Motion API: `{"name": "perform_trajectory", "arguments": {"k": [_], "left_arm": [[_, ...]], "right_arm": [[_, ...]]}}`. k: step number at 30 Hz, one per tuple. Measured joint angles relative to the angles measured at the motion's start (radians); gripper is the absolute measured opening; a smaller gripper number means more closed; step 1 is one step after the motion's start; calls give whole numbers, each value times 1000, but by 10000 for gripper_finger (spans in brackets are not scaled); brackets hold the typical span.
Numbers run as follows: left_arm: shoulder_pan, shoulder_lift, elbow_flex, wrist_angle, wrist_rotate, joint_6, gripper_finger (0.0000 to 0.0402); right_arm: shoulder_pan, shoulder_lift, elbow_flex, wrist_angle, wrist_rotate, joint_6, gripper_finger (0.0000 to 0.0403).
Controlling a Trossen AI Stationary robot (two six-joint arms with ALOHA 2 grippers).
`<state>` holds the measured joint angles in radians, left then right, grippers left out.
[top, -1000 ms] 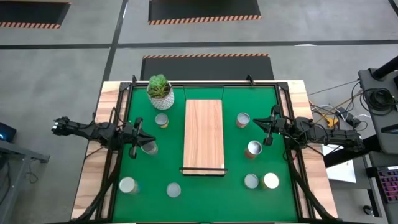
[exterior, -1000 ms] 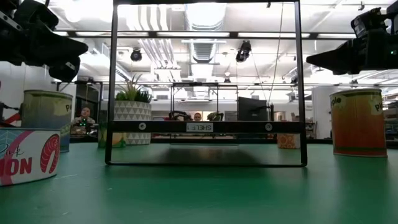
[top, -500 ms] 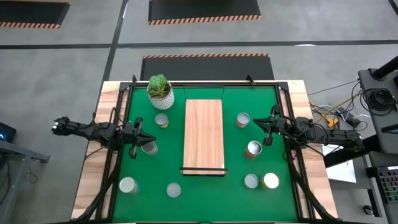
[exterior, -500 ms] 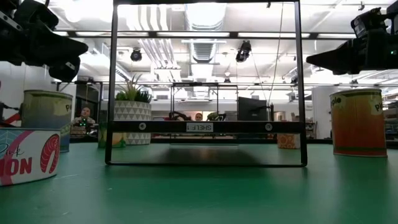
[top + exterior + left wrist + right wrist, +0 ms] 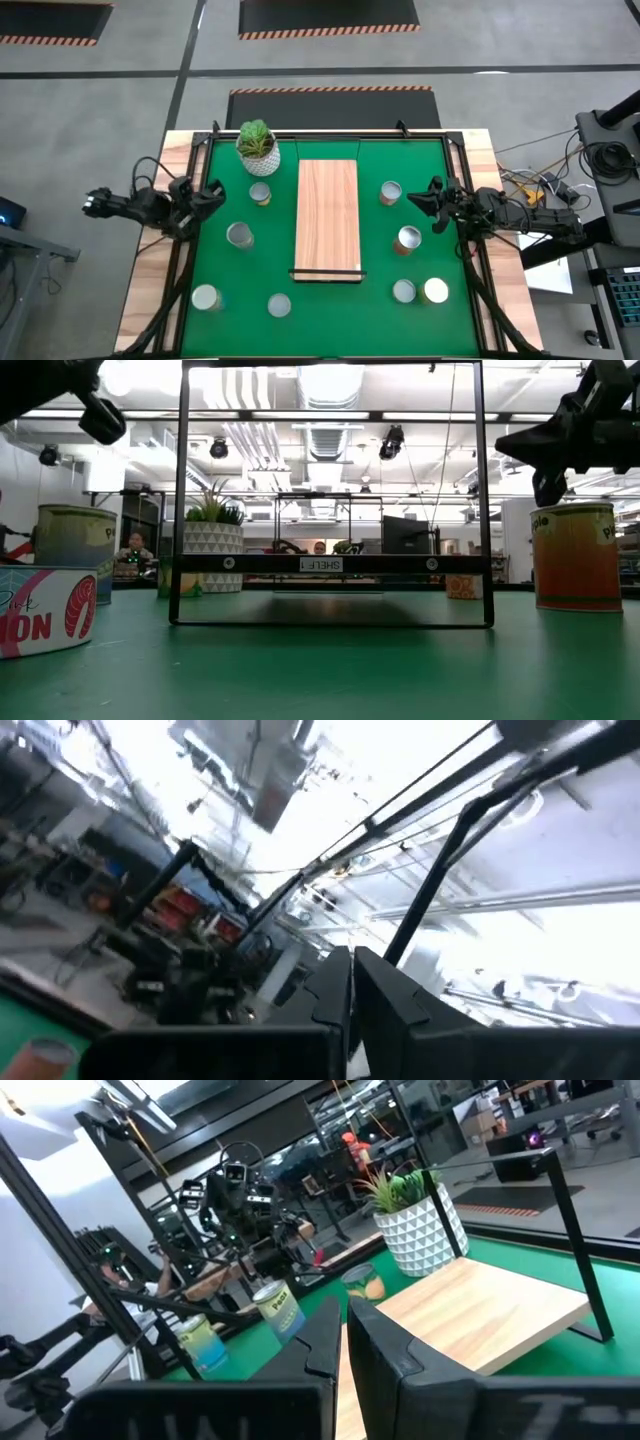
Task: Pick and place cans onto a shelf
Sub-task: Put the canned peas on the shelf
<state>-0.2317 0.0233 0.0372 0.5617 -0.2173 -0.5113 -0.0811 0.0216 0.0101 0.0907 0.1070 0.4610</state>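
Observation:
The wooden shelf [image 5: 328, 218] stands mid-mat on a black frame [image 5: 181, 490]. Several cans stand on the green mat: to the shelf's left [image 5: 259, 192] [image 5: 239, 235] [image 5: 205, 297] [image 5: 279, 305], to its right [image 5: 391, 192] [image 5: 408, 239] [image 5: 404, 290] [image 5: 435, 291]. My left gripper [image 5: 214, 189] hovers shut at the mat's left edge, tipped upward [image 5: 350, 990], holding nothing. My right gripper [image 5: 409, 197] hovers shut and level at the right side [image 5: 343, 1335], beside the far right can, touching nothing.
A white pot with a green plant [image 5: 257, 145] stands at the shelf's far left corner. Black frame rails [image 5: 190, 270] run along the mat's sides. Cables and equipment [image 5: 600, 160] lie off the table's right. In the low view, cans [image 5: 70, 550] [image 5: 575, 555] flank the shelf.
My left gripper has risen, tipped its fingers upward and rolled; it has drawn back toward the table's left edge, away from the can it stood over. My right gripper has rolled about its own axis while staying in place. Both stay shut. No can has moved.

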Motion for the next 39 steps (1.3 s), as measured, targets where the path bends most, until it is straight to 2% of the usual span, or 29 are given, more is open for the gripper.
{"name": "perform_trajectory", "arguments": {"k": [3, 9, 11, 14, 23, 28, 32, 39], "left_arm": [[0, 31, 0, 70, -9, 79, 0], [0, 133, 2, 205, -104, 102, 0], [0, 183, 11, 224, -108, 109, 0], [0, 259, 49, 229, -107, 100, 0], [-1, 508, 206, 224, -80, 106, 0], [-1, 616, 299, 214, -80, 107, 0], [-1, 679, 391, 92, -79, 107, 0], [-1, 779, 623, -341, -79, 107, 0]], "right_arm": [[0, 0, 0, 3, 0, 0, 13], [0, 0, 0, -3, -1, -1, 13], [0, 2, 0, 14, 46, -36, 13], [-1, 2, 0, 96, 142, -123, 13], [-2, 62, 1, 445, 150, -324, 13], [-27, 157, 59, 462, 158, -409, 13], [-50, 286, 137, 465, 157, -491, 13], [-64, 510, 270, 468, 147, -597, 13]]}}
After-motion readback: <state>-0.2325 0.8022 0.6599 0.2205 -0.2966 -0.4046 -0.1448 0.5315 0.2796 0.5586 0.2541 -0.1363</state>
